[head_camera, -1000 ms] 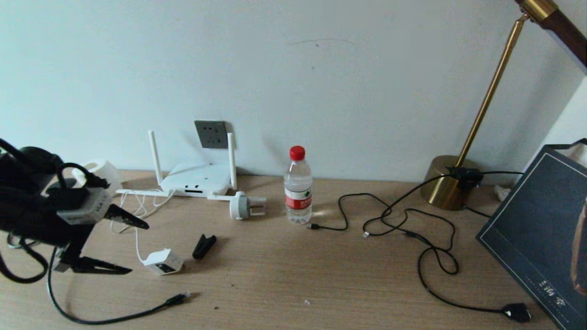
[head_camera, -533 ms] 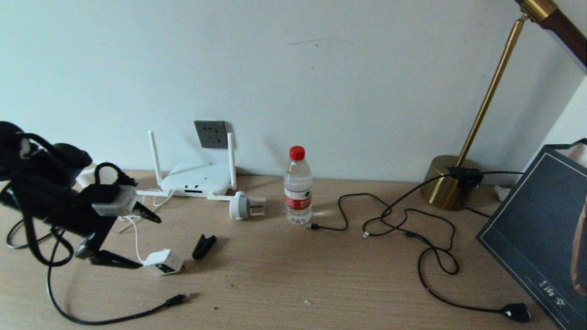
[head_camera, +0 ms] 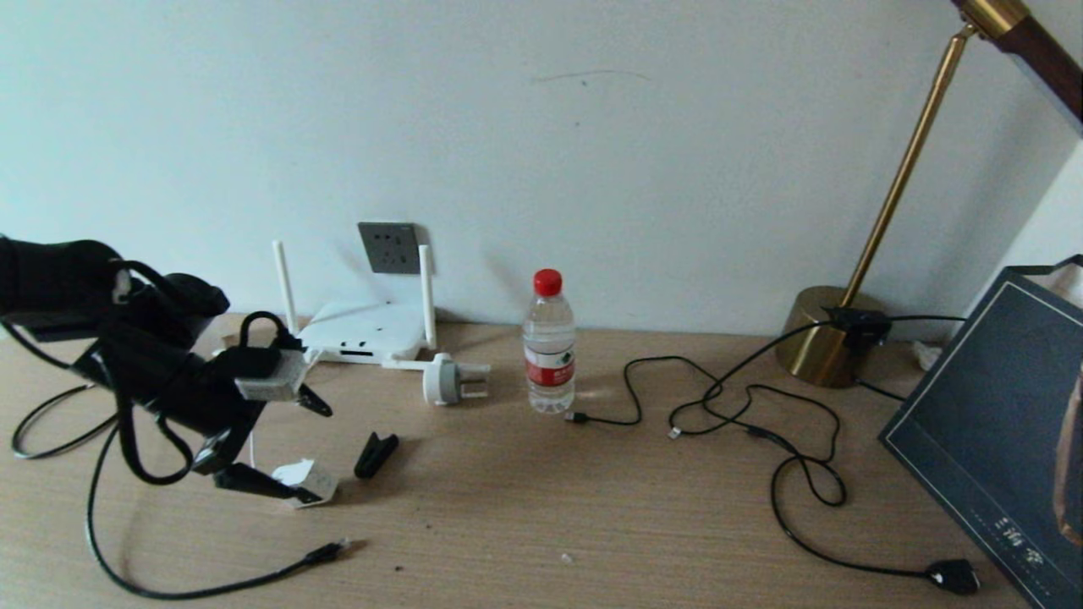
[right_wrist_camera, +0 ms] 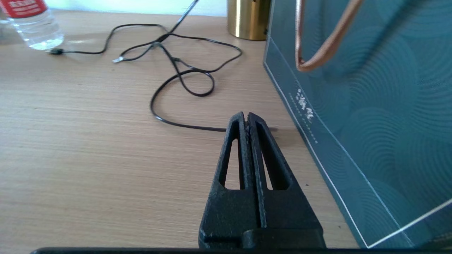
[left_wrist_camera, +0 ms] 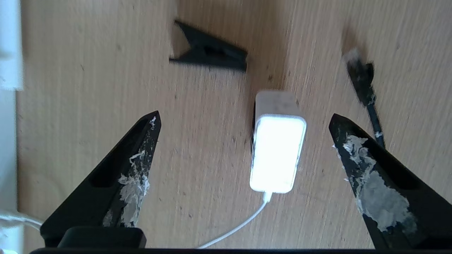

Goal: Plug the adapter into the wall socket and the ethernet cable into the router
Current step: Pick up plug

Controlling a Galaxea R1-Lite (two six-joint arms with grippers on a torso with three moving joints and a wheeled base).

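Adapter [head_camera: 306, 483]: small white cube with a dark face on a thin white cord, lying on the wooden table [head_camera: 592, 507] at lower left of the head view, left of a black clip [head_camera: 376, 454].

Change: over the last second the left gripper [head_camera: 283, 444] had travelled rightward from just left of the adapter until its fingers flanked it.

Left gripper: fingers [left_wrist_camera: 130, 169] spread wide, one to each side of the cube, empty.

Right gripper [right_wrist_camera: 246, 118]: pressed together, empty, beside a dark gift bag [right_wrist_camera: 370, 106].
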